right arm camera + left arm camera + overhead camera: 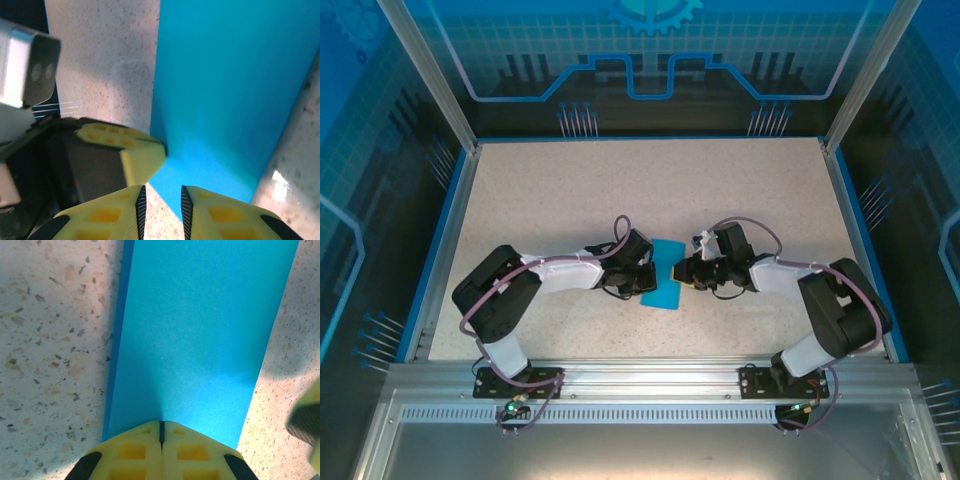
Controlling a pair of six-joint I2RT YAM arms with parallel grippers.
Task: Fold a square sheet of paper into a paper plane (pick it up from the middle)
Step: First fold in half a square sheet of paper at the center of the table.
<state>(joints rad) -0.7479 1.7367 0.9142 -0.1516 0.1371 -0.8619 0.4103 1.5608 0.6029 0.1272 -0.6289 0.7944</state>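
The square sheet of paper (663, 292) is bright blue and lies folded into a long strip (200, 340) at the table's middle, between the two arms. A darker lower layer shows along its left side. My left gripper (161, 424) is shut, and its yellow tips pinch the middle of the strip's near edge. In the top view it (648, 272) is at the paper's left side. My right gripper (161, 200) stands slightly open on the opposite side (686, 272), with the paper's (230, 90) lower edge just beyond the gap and nothing gripped. The left fingers (142, 155) meet the sheet where its edge bends. The paper plane is out of view.
The speckled beige table (570, 190) has a blue rim and metal frame posts (430, 80) at its far corners. An aluminium rail (640, 375) carrying both arm bases runs along the near edge. Both arms reach inward and nearly meet at the centre.
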